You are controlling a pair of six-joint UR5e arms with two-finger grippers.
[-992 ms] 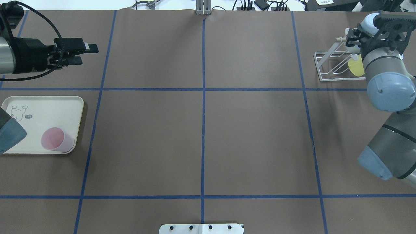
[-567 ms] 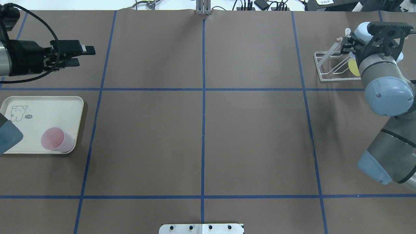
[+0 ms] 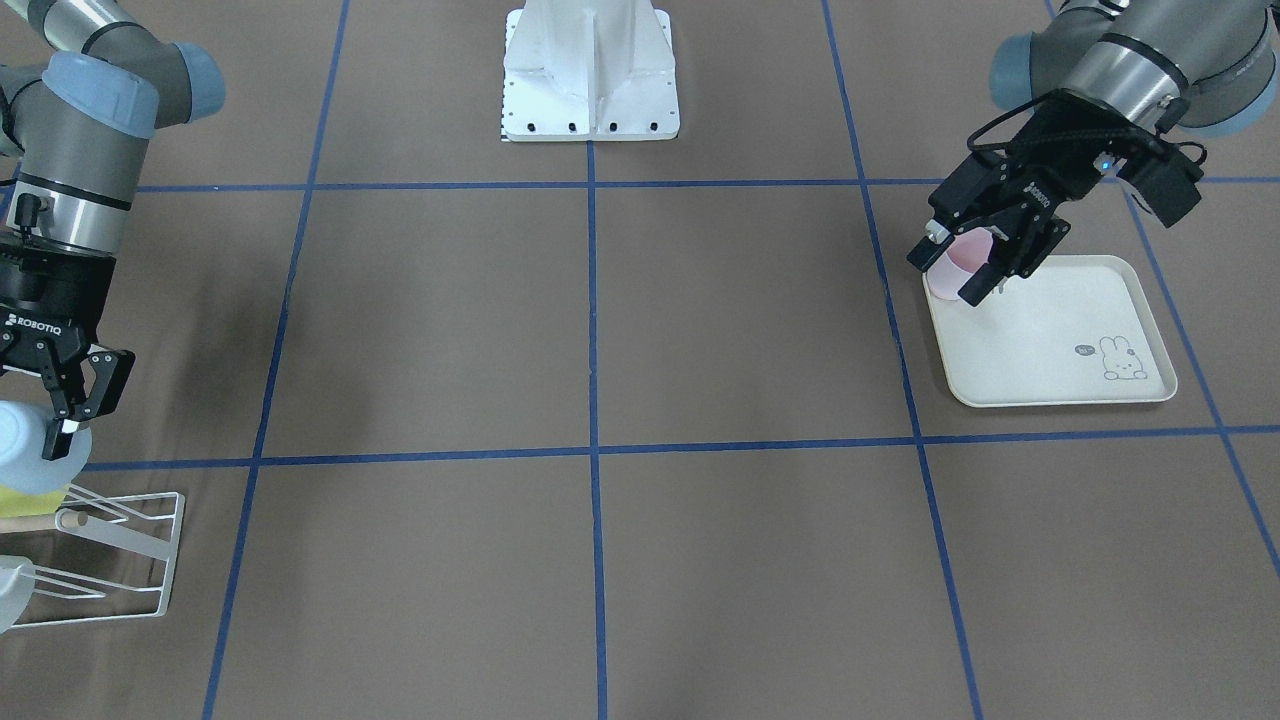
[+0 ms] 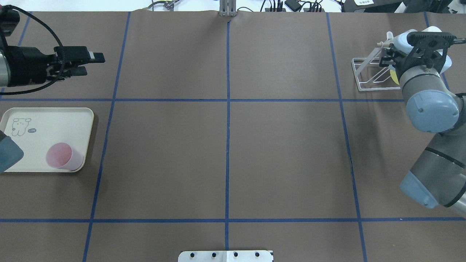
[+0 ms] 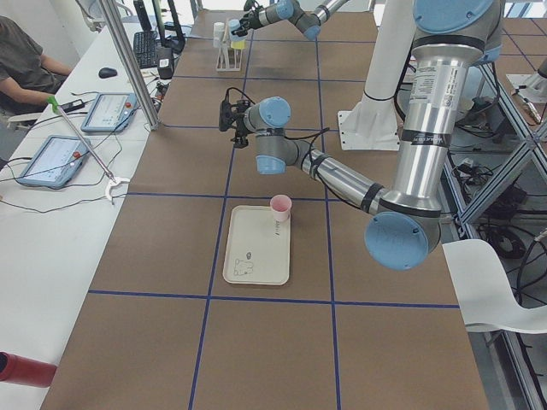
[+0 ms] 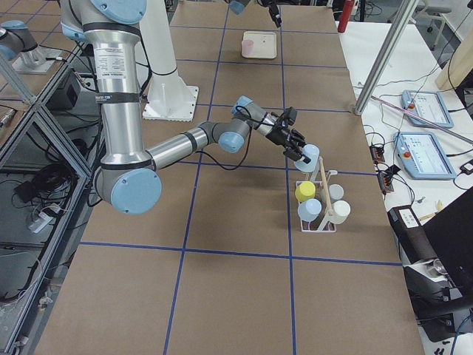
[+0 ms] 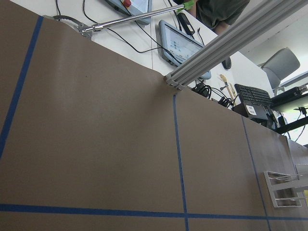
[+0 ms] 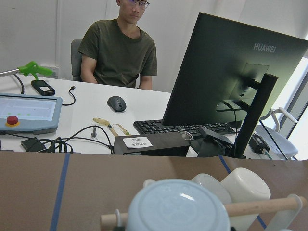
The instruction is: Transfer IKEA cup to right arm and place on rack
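Observation:
The pink IKEA cup (image 4: 62,156) stands upright in the near corner of a cream tray (image 4: 54,120). High above the table, beyond the tray, my left gripper (image 4: 93,64) hangs open and holds nothing. In the front-facing view its fingers only overlap the cup (image 3: 962,255). My right gripper (image 3: 82,412) holds a light-blue cup (image 3: 25,455) at the dowel of the white wire rack (image 4: 367,76). The right wrist view has that cup's base (image 8: 178,207) close up in front of the dowel.
The rack (image 6: 319,214) also carries a yellow cup (image 6: 304,191) and white cups. Blue tape lines cross the brown table cover. A white base plate (image 3: 590,110) sits at the robot's edge. A person sits at a desk (image 8: 118,53) beyond the table.
My left gripper has barely moved. The right arm has shifted slightly at the rack, so more of the light-blue cup shows. The pink cup has not moved.

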